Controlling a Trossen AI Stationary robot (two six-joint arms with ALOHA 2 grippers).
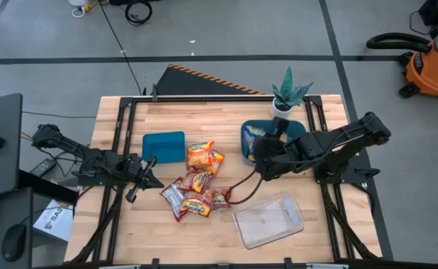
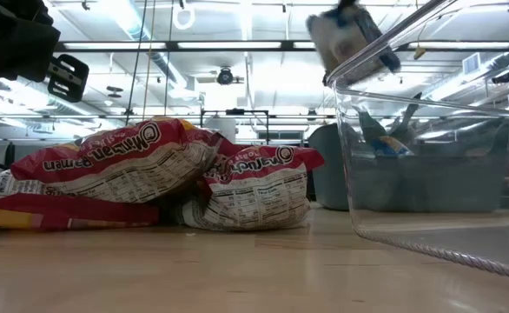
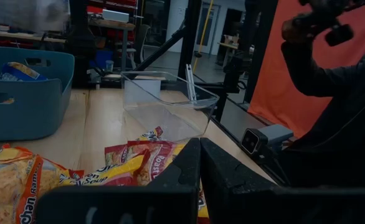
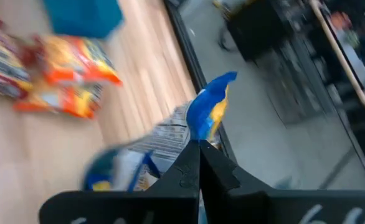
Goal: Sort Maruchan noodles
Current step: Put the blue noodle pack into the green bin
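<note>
While the right claw (image 4: pixel 198 144) pinches a blue-and-yellow packet (image 4: pixel 208 111) by one end, we note it hangs over the right teal bin (image 1: pixel 247 142), the packet dangling from the pressed-together fingers. In the right wrist view, blue-and-yellow packets already in that bin (image 4: pixel 117 169) lie directly under the held one, so we judge the coming move to be a straight release downward, nothing sideways. We cannot tell the held packet's long axis for certain; it looks to run roughly in line with the fingers.

Outward from there: the pile of loose packets (image 1: pixel 196 183) lies toward the table's middle, between the two arms, on the left claw's side of the right bin. The left claw (image 1: pixel 143 176) waits just beside the pile, fingers closed on nothing, and we judge it the nearer arm for the next pick.

Counts, as far as we can tell:
- teal bins: two, the left teal bin (image 1: pixel 164 146) showing nothing inside from above
- clear tray (image 1: pixel 267 220): one, near the table's front edge, nothing in it
- packets in the pile: about six or seven, red-and-yellow and orange, overlapping, exact number not readable
- packets held: one
- packets in the right bin: at least two, arm hides the rest
</note>
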